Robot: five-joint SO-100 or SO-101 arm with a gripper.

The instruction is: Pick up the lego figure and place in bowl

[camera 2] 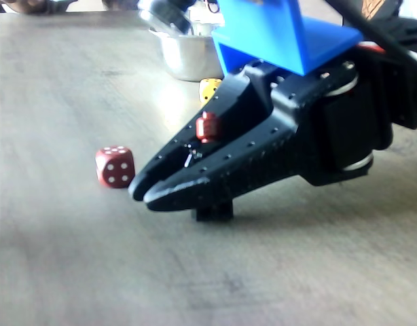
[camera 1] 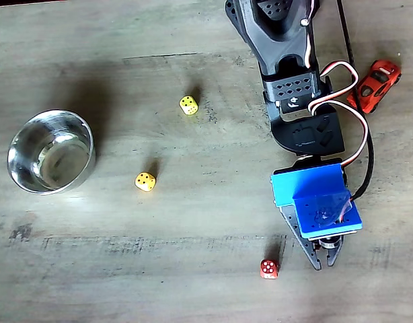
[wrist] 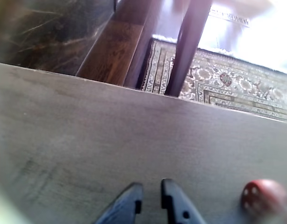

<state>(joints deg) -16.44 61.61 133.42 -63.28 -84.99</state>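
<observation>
The lego figure stands between my gripper's fingers. In a fixed view its red top (camera 2: 207, 127) pokes up above them and its black base (camera 2: 214, 212) touches the table beneath. My gripper (camera 2: 142, 192) lies low over the table, pointing left, its fingers still a little open around the figure with a clear gap at the tips (wrist: 152, 198). In the top-down fixed view the gripper (camera 1: 323, 264) sits at the lower right, and its blue mount hides the figure. The steel bowl (camera 1: 50, 151) stands far off at the left, and behind the arm (camera 2: 188, 58) in the side view.
A red die (camera 1: 268, 268) lies just beside the fingertips (camera 2: 115, 166) (wrist: 262, 196). Two yellow dice (camera 1: 188, 105) (camera 1: 145, 182) lie between arm and bowl. A red-orange toy car (camera 1: 374, 84) is at the upper right. The table edge (wrist: 143, 91) runs close ahead in the wrist view.
</observation>
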